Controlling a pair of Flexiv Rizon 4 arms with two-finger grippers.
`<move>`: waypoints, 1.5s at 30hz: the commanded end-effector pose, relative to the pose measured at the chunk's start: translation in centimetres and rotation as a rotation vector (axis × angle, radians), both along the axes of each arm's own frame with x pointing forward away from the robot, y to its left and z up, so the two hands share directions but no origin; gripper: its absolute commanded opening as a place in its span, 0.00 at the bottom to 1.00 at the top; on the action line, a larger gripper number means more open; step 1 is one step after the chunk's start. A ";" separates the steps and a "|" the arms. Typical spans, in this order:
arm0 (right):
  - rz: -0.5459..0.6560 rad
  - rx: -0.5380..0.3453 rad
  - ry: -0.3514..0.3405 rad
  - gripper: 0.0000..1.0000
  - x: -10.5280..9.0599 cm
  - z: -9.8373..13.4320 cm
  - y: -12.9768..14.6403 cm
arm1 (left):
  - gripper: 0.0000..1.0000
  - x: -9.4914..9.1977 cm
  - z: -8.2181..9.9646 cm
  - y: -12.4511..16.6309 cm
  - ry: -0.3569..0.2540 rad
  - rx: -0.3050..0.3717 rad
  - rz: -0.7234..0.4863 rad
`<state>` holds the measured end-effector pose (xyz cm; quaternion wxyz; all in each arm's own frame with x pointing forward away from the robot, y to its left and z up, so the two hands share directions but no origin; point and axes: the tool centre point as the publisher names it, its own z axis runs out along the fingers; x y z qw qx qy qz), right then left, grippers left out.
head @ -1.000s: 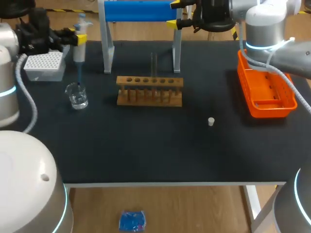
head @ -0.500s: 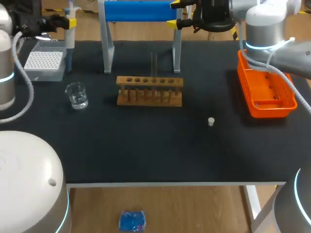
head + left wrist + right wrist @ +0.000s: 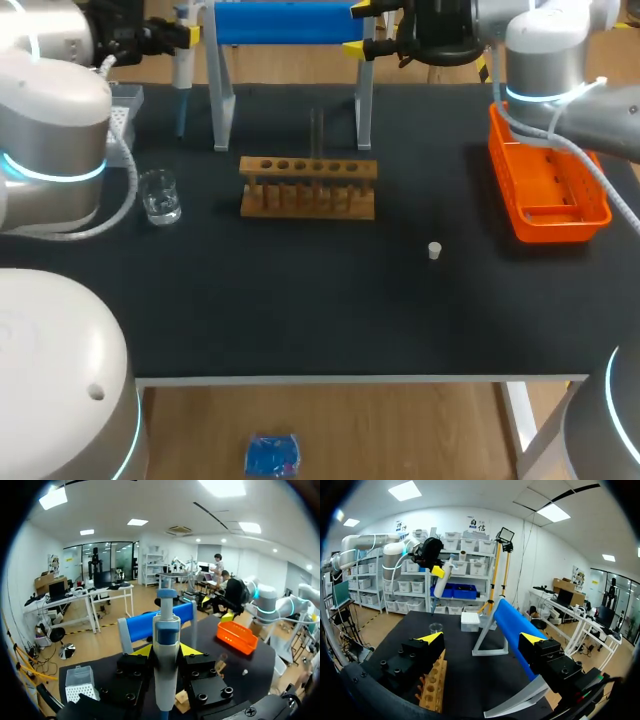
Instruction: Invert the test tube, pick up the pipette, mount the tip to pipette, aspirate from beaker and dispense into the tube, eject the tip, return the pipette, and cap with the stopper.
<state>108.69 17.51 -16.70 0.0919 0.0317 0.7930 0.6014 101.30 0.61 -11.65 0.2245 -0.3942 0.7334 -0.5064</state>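
Note:
My left gripper (image 3: pixel 188 35) is shut on the white and blue pipette (image 3: pixel 183 62), held upright at the table's back left with its thin tip (image 3: pixel 180 120) on. In the left wrist view the pipette (image 3: pixel 166 645) stands between the yellow tips of that gripper (image 3: pixel 166 651). The glass beaker (image 3: pixel 160 195) stands below and in front of it. A clear test tube (image 3: pixel 317 133) stands upright in the wooden rack (image 3: pixel 308 187). The white stopper (image 3: pixel 434 250) lies on the mat, right of the rack. My right gripper (image 3: pixel 358 29) hangs open by the blue stand's right end, holding nothing.
The blue-barred stand (image 3: pixel 290 22) rises behind the rack. The white tip box (image 3: pixel 125 98) is partly hidden behind my left arm. An orange basket (image 3: pixel 545 185) sits at the right edge. In the right wrist view the blue bar (image 3: pixel 515 630) runs ahead of the open gripper (image 3: pixel 481 638).
My left arm has lifted the pipette out of the beaker and carried it up and to the right, toward the stand. The right arm has kept still.

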 end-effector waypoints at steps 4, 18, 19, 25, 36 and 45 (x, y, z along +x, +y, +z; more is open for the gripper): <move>0.001 -0.002 0.001 1.00 0.0 0.1 0.0 | 0.00 3.2 -1.6 -1.6 -0.026 -0.009 0.060; 0.001 -0.002 0.001 1.00 0.0 0.1 0.0 | 0.00 8.8 -2.9 -3.1 -0.013 -0.013 0.127; 0.001 -0.002 0.001 1.00 0.0 0.1 0.0 | 0.00 9.2 -2.9 -3.3 -0.006 -0.005 0.137; 0.001 -0.002 0.001 1.00 0.0 0.1 0.0 | 0.00 11.2 -3.2 -4.1 0.013 0.018 0.169; 0.001 -0.002 0.001 1.00 0.0 0.1 0.0 | 0.00 12.7 -4.0 -5.4 0.025 0.009 0.218; 0.001 -0.002 0.001 1.00 0.0 0.1 0.0 | 0.00 13.5 -4.6 -5.9 0.044 0.016 0.239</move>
